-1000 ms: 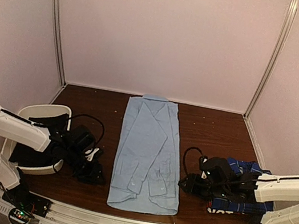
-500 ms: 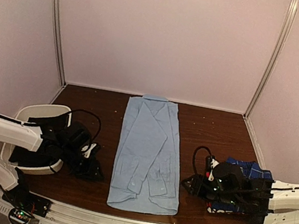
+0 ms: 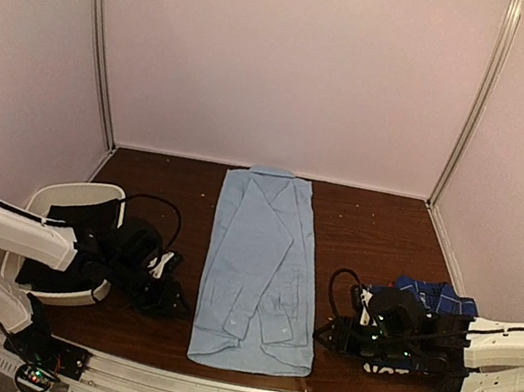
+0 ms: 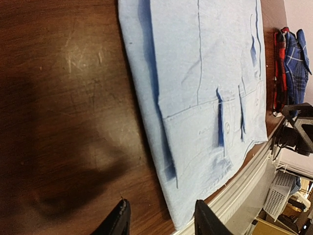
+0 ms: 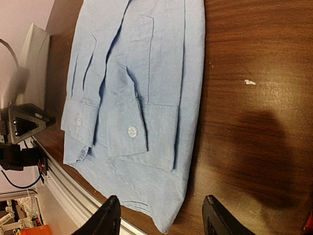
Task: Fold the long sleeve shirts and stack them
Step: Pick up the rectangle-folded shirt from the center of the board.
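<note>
A light blue long sleeve shirt (image 3: 260, 262) lies flat in a long strip down the table's middle, sleeves folded in, collar at the far end. My left gripper (image 3: 176, 303) is open, low over the wood just left of the shirt's near left corner (image 4: 195, 205). The open right gripper (image 3: 323, 335) sits just right of the near right corner (image 5: 171, 215). Each corner lies between that gripper's fingertips in its wrist view, ungripped. A blue plaid shirt (image 3: 432, 295) lies folded at the right, partly under my right arm. A red and black shirt (image 4: 279, 63) shows beside the plaid one (image 4: 294, 54).
A white bin (image 3: 64, 194) with dark lining stands at the near left, under my left arm. The metal rail of the table's near edge (image 3: 238, 387) runs just past the shirt's hem. Bare brown wood (image 3: 368, 225) flanks the shirt.
The right arm has shifted over the plaid shirt and its gripper has edged nearer the shirt's corner. The left gripper has hardly moved.
</note>
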